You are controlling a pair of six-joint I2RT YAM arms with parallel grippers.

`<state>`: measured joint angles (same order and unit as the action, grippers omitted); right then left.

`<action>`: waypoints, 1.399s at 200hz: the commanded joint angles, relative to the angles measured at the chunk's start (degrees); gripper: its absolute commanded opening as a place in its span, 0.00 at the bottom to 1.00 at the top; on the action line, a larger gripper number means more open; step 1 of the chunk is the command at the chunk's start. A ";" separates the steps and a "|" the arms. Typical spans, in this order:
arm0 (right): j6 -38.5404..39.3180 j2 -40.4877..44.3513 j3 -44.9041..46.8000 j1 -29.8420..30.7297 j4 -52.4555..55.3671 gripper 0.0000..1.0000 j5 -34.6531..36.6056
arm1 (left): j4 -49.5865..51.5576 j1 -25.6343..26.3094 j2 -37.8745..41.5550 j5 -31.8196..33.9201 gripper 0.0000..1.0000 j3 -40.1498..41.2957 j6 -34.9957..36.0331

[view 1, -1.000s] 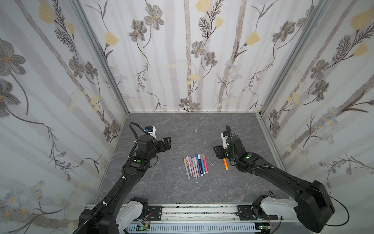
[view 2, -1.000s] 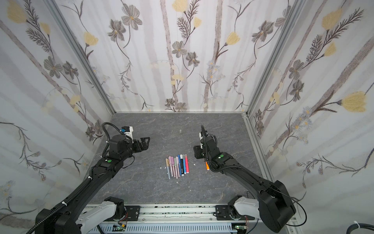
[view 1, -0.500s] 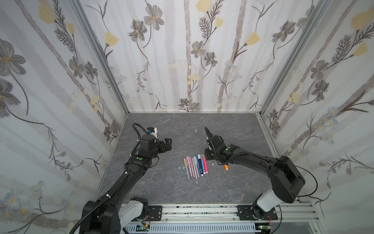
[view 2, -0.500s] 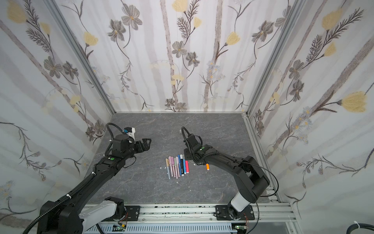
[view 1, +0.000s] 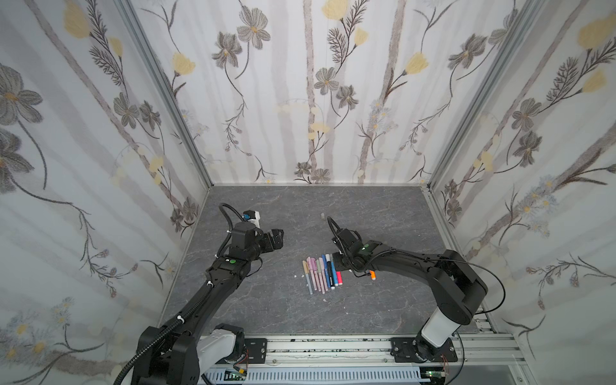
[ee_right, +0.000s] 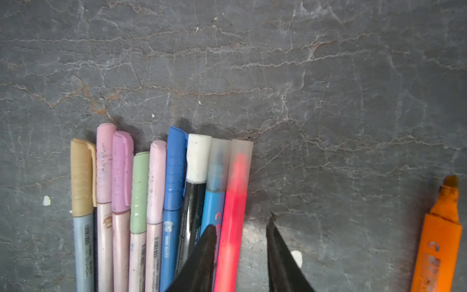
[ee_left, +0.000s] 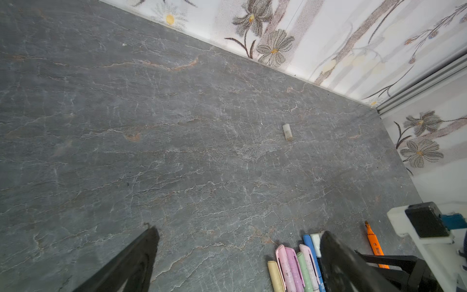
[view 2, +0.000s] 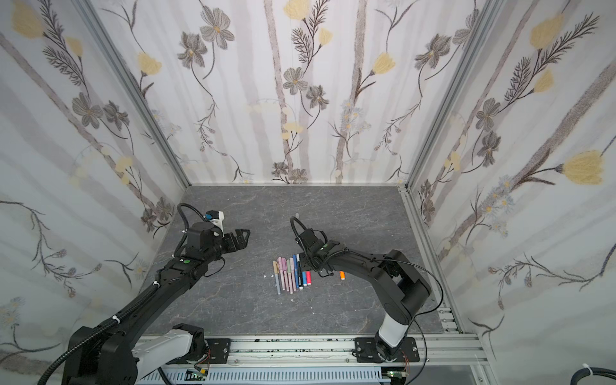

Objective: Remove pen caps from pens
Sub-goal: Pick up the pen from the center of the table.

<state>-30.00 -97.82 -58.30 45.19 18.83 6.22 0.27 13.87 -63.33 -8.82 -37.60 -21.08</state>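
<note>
Grasp step: slim red-pink marker (ee_right: pixel 235 192) straddled, not yet clamped, by half-open right gripper (ee_right: pixel 241 221); closure likely needed next, then translucent plastic cap (ee_right: pixel 241 151) pulled by wide-open left gripper (ee_left: pixel 238 232).

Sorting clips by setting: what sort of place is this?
Likely a robot test booth: floral-papered wall panels, grey stone-look tabletop, black left robot arm and right robot arm on a metal rail.

Grey bench (view 1: pixel 266 300): row of capped pens (view 1: pixel 320 273) side by side, uncapped orange marker (ee_right: pixel 439 240) near, lone pale cap (ee_left: pixel 287 131) well apart.
</note>
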 commanded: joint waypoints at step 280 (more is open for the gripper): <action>7.06 22.77 10.40 -5.98 -11.79 0.06 -12.28 | -27.65 14.69 -19.73 -25.97 1.00 -6.55 -22.53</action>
<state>-24.62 -77.01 -47.35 39.81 10.68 -2.87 -19.29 26.65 -80.09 -31.16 -42.37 -37.50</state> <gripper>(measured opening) 0.132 0.997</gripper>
